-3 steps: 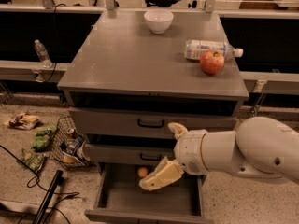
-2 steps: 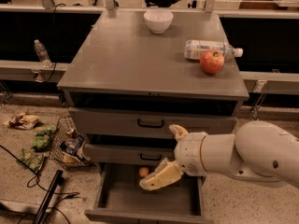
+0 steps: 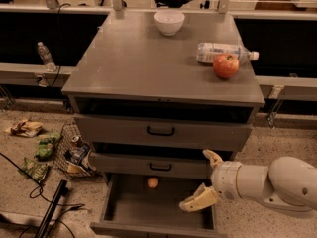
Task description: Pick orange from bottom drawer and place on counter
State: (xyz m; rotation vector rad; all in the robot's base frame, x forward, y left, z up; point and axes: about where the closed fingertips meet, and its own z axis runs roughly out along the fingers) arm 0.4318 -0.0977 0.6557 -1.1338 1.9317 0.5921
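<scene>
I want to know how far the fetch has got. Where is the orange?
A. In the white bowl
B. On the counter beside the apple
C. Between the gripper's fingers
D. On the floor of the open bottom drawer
D. The orange lies near the back of the open bottom drawer, while the gripper is open over the drawer's right side, apart from the fruit.

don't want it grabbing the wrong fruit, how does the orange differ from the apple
The orange is smaller and plain orange; the apple is bigger and red with some yellow. The orange lies at the back of the open bottom drawer; the apple sits on the counter beside a bottle. Both are round. The claw, open, hovers over the drawer's right side, apart from the orange.
</scene>
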